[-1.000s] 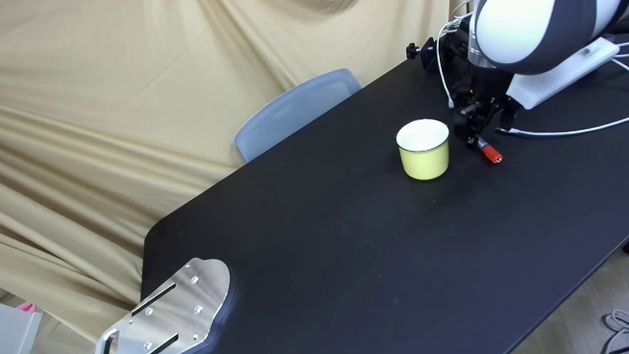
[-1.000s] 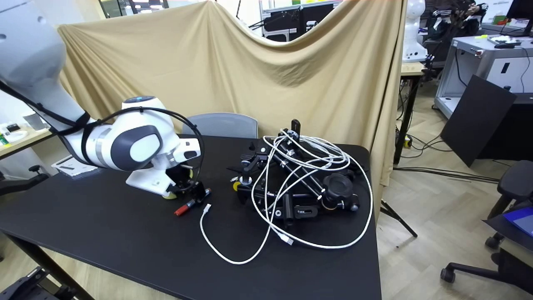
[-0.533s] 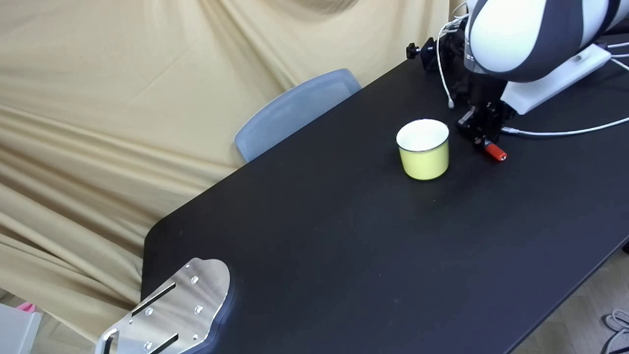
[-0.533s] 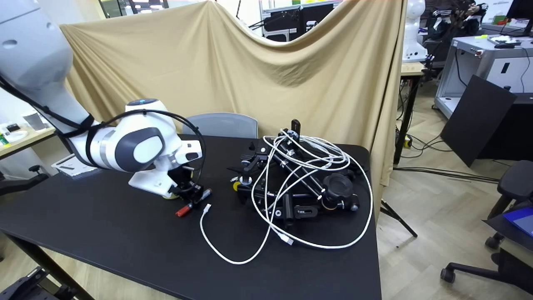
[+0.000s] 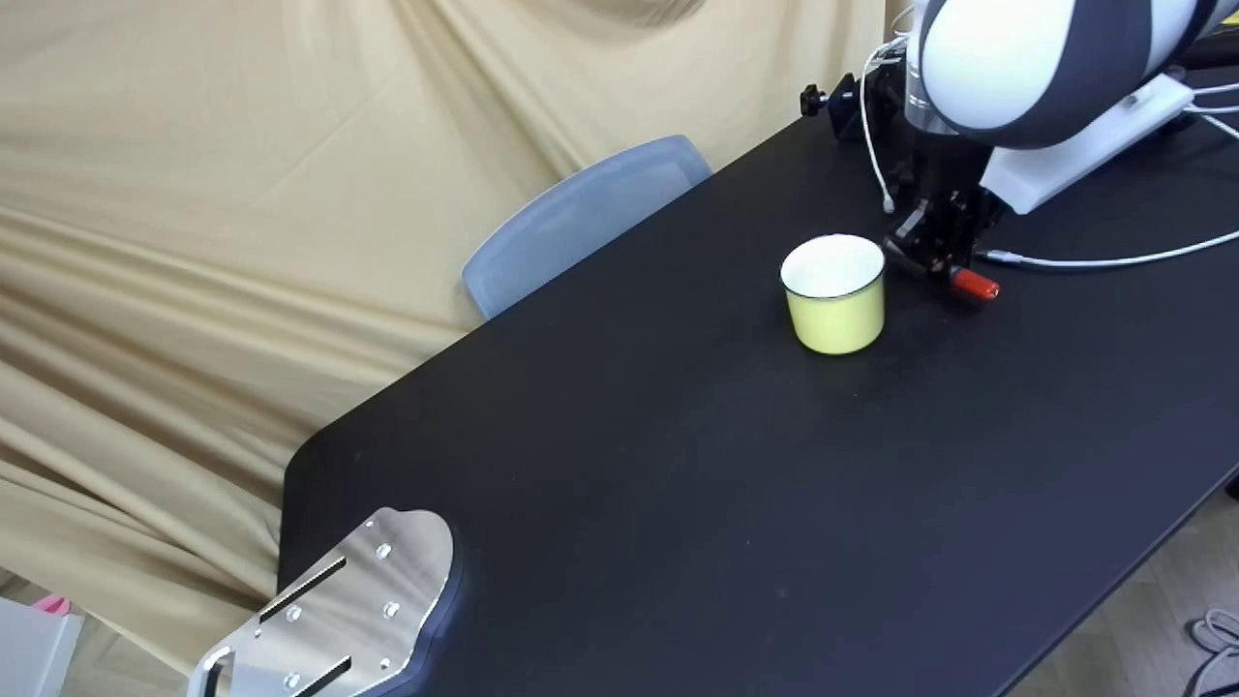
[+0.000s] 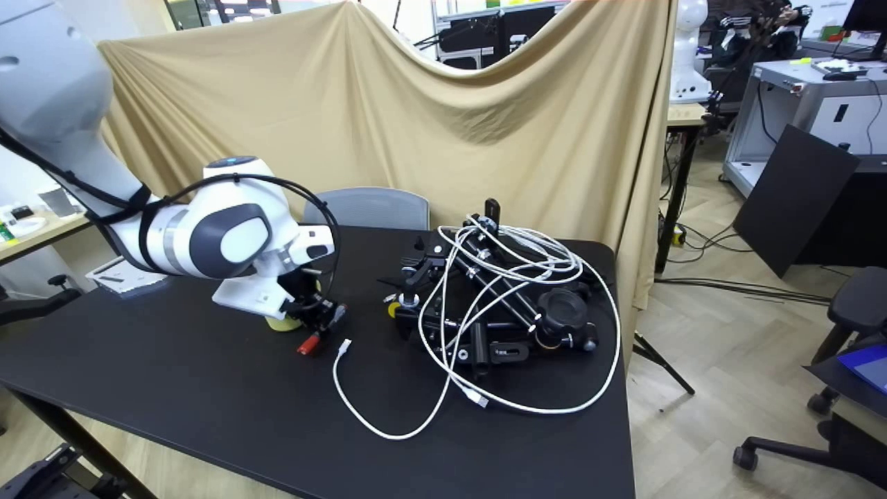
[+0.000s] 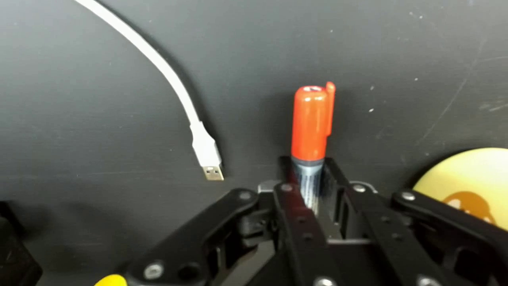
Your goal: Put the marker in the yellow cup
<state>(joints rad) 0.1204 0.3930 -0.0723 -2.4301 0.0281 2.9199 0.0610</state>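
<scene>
Marker [image 7: 309, 149] clasped in the tool [image 7: 308, 174], the task seems at the end of its pick-up; I judge that the next move is to raise it over the rim [image 5: 832, 296] of the yellow cup [image 7: 468, 174], shift across, tip the red cap [image 7: 311, 119] down and let go, since lowered level it might catch on that rim. Going left to right in the wrist view, with the cup as landmark: a white cable [image 7: 158, 65] ends in a plug [image 7: 206, 149] on the counter [image 7: 79, 131], well to the left of the cup. Between plug and cup sits the marker, its barrel [image 7: 307, 178] pinched between the fingertips [image 7: 335, 174] and its cap jutting beyond them. Rightmost comes the cup, close by the tool, partly hidden by its linkage [image 7: 448, 228]. In an exterior view the cup [image 5: 834, 324] stands upright, and the cap, near it on the right, looks barely clear of the counter, though the gap is hard to tell.
</scene>
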